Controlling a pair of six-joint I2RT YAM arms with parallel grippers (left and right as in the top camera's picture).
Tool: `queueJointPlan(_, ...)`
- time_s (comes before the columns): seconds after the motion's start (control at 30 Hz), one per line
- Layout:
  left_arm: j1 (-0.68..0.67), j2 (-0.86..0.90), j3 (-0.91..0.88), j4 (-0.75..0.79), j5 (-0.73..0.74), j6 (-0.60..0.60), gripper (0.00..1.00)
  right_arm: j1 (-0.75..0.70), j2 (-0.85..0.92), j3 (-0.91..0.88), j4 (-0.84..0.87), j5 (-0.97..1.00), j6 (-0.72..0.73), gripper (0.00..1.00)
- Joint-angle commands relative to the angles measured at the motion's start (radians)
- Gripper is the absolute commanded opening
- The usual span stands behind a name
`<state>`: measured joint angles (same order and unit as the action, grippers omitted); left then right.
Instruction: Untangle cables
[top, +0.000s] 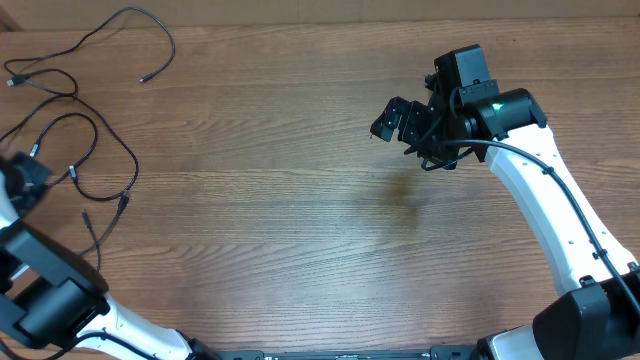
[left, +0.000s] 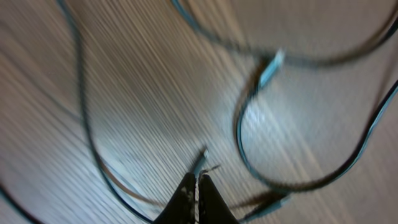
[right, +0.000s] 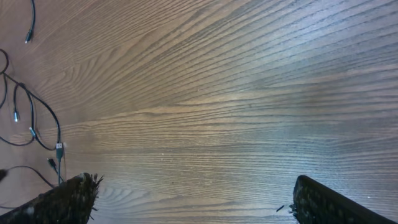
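Cables on table far left; right hand well apart, right

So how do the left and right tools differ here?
The left tool is shut; the right tool is open wide. The left tool sits among the cables, with a cable end right at it; the right tool is over bare table, away from them. Both point down at the table.

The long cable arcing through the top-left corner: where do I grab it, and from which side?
Take the long cable just behind the plug at its free end, which lies alone on bare table. Come straight down from above, closing across the cord; the loops below it cross each other.
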<state>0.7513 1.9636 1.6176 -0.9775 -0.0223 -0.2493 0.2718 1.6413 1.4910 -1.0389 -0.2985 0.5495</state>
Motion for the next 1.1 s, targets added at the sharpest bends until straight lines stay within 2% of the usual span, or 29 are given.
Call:
queueJointPlan(0.0,-0.020,-0.006,-0.072,0.007,-0.042,-0.029,0.04,0.002,-0.005,0.002,0.003,0.010,-0.002,1.00)
queueJointPlan(0.13,-0.018,-0.006,-0.129,-0.012,-0.160,-0.121,0.04,0.002,-0.005,0.002,-0.013,0.010,-0.004,1.00)
queueJointPlan(0.27,0.000,-0.006,-0.198,0.020,-0.218,-0.134,0.04,0.002,-0.005,0.002,-0.018,0.010,-0.009,1.00)
queueJointPlan(0.53,0.001,-0.006,-0.318,0.132,-0.180,-0.132,0.04,0.002,-0.005,0.002,-0.016,0.010,-0.009,1.00)
queueJointPlan(0.73,0.001,-0.006,-0.376,0.217,-0.046,-0.103,0.04,0.002,-0.005,0.002,-0.018,0.010,-0.009,1.00)
queueJointPlan(1.07,0.001,-0.006,-0.444,0.195,-0.016,-0.089,0.04,0.002,-0.005,0.002,-0.018,0.010,-0.009,1.00)
